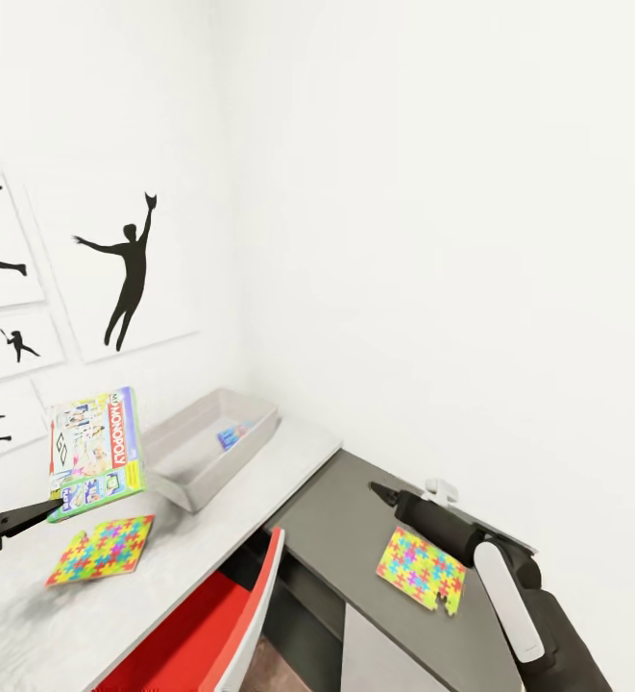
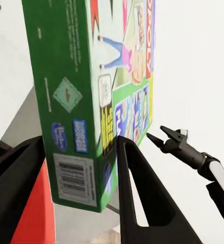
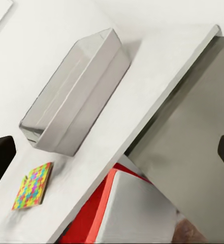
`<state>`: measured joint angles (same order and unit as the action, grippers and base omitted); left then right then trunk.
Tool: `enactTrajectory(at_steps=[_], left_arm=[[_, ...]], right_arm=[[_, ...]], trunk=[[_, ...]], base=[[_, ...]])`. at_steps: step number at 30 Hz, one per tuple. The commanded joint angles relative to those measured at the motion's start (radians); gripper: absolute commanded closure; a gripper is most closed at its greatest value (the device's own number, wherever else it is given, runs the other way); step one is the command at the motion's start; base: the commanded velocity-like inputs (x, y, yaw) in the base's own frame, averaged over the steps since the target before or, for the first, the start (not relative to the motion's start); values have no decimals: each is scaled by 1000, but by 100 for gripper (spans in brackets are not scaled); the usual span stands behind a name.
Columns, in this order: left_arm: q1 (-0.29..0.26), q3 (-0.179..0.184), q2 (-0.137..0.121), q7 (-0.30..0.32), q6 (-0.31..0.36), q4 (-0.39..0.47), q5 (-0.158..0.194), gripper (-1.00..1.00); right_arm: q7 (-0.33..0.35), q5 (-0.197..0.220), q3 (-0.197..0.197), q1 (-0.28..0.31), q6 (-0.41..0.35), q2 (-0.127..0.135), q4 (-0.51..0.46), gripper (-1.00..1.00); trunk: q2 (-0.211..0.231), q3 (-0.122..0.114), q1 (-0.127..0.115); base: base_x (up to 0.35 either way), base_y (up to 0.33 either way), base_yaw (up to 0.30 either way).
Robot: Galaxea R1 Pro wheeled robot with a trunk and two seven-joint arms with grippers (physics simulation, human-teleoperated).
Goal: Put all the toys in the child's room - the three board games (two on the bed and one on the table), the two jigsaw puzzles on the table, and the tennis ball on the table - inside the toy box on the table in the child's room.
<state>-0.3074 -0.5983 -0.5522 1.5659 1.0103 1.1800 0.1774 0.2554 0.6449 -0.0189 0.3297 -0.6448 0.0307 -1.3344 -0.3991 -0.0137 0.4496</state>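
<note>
A corner of a white-walled room is seen from the robot's head. A desk point(image 1: 288, 481) with a pale grey section and a dark grey section fills the lower half of the view.

A board game point(image 1: 96, 452), a flat box with a green edge and a busy printed lid, is held above the pale section at about 9 o'clock. The left end effector point(image 2: 81, 190) is closed on its lower edge, one black finger on each face, with the box standing nearly upright.

A grey open toy box point(image 1: 211, 447) lies just past the board game, toward 8 o'clock from the view's centre. Something small and blue point(image 1: 229, 437) rests inside it; what it is cannot be made out.

One jigsaw puzzle point(image 1: 101, 550) lies flat on the pale section below the held box. A second jigsaw puzzle point(image 1: 421, 569) lies on the dark section at about 4 o'clock, close by the right end effector point(image 1: 386, 495). That end effector hovers empty, and it is open.

The step in hand appears to be carrying the board game to the toy box. It is best done by moving the box fully over the opening, tilting it flat along the toy box's long side, and lowering it before release, so that no corner catches the rim.

The left arm is cut off at the picture's edge. A red chair point(image 1: 202, 625) partly hides the desk's front.
</note>
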Motion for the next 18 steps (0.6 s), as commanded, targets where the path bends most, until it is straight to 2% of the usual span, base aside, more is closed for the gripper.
enactTrajectory(at_steps=[1,7,18], left_arm=[[-1,0,0,5,10,0,0,100],[-1,0,1,5,10,0,0,100],[-1,0,5,5,10,0,0,100]], right_arm=[[3,1,-3,0,-14,0,-1,-100],[1,0,0,1,-27,-1,0,-100],[0,1,1,8,-29,-2,13,-100]], trunk=[[-1,0,0],[-1,0,0],[-1,0,0]], base=[[18,0,283],[40,0,282],[110,0,282]])
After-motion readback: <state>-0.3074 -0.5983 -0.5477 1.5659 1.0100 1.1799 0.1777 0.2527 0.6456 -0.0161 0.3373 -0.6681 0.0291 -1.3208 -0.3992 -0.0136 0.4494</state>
